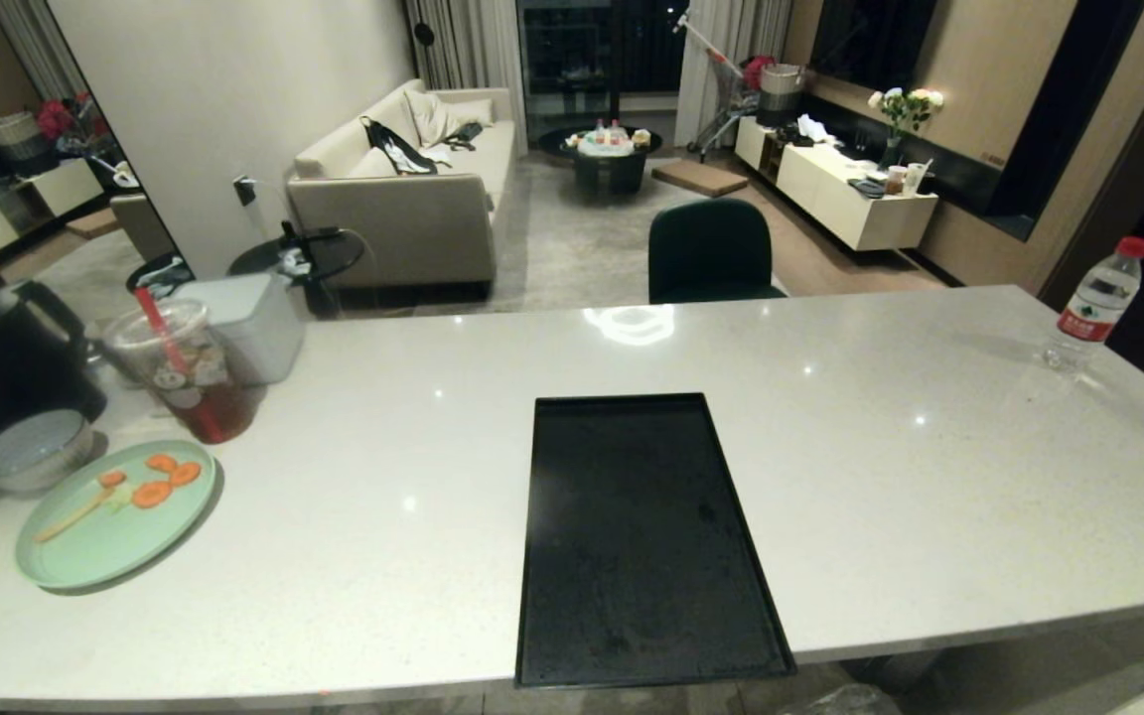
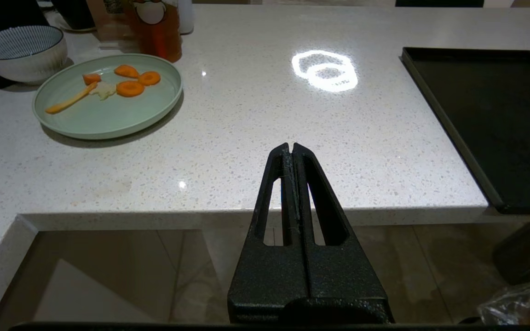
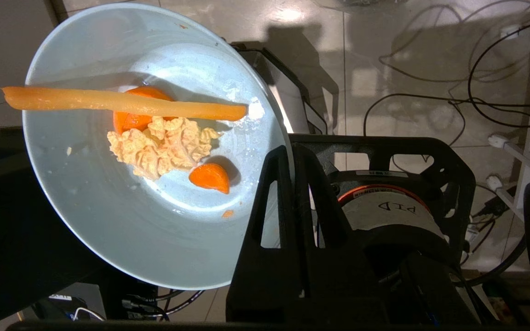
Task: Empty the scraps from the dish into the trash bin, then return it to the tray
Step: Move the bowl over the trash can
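A: The fingers of the right gripper are pinched shut on the rim of the pale-blue dish, held out over the tiled floor, off the tabletop and out of the head view. The left gripper idles at the tabletop's edge, fingers pressed together on nothing

B: What could go wrong?

A: It's a thin edge grip on a smooth, glossy bowl. A tilt could let it swivel or slip between the fingers. The scraps look moist, and the frilly pale clump may cling to the glaze instead of sliding out. The long orange strip overhangs the rim and could fall early, onto the floor rather than into the bin

B: Is the bin under it?

A: I can't tell. Only a crinkly clear bag edge shows below the tabletop

B: And the way back?

A: The matte-black tray lies bare on the speckled white tabletop, its low rim something to catch on, with a mint-green plate well to its left
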`<state>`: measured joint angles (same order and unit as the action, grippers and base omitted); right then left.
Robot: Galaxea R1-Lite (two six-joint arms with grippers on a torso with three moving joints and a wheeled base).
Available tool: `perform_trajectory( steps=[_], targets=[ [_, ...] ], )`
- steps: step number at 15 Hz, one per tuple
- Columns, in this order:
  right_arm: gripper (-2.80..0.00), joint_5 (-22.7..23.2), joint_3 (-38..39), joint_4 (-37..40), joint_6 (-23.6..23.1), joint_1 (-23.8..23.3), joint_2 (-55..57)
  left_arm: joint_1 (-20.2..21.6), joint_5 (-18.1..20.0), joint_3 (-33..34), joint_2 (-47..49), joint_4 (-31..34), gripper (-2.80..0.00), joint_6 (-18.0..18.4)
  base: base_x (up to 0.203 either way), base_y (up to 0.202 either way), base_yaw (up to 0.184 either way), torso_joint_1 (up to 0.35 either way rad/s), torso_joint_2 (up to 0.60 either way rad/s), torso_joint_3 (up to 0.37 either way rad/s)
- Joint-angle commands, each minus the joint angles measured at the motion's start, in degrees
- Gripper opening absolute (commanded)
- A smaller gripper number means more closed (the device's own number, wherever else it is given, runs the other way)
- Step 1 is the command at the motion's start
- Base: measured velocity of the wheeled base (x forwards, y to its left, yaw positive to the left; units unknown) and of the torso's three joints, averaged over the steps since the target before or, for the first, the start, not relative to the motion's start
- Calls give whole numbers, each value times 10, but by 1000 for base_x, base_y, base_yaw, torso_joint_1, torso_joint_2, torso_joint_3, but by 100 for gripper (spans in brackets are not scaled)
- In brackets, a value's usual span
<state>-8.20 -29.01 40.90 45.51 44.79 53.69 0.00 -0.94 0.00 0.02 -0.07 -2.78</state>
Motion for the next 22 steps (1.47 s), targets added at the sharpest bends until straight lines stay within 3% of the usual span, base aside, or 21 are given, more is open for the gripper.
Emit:
perform_trajectory(
  steps=[1,6,12,22],
  targets=[
    [-280,-1,0,2,3,0,-6,0,0,0,1,0,-280,0,0,0,0,0,0,0],
    [-280,-18,9,1,5,-8,-7,0,0,0,1,0,-280,0,0,0,0,0,0,0],
    [-280,-23,8,1,53,-14,-7,0,0,0,1,0,-280,0,0,0,0,0,0,0],
    [-280,-20,19,-5,56,-14,-6,0,0,0,1,0,-280,0,0,0,0,0,0,0]
  ],
)
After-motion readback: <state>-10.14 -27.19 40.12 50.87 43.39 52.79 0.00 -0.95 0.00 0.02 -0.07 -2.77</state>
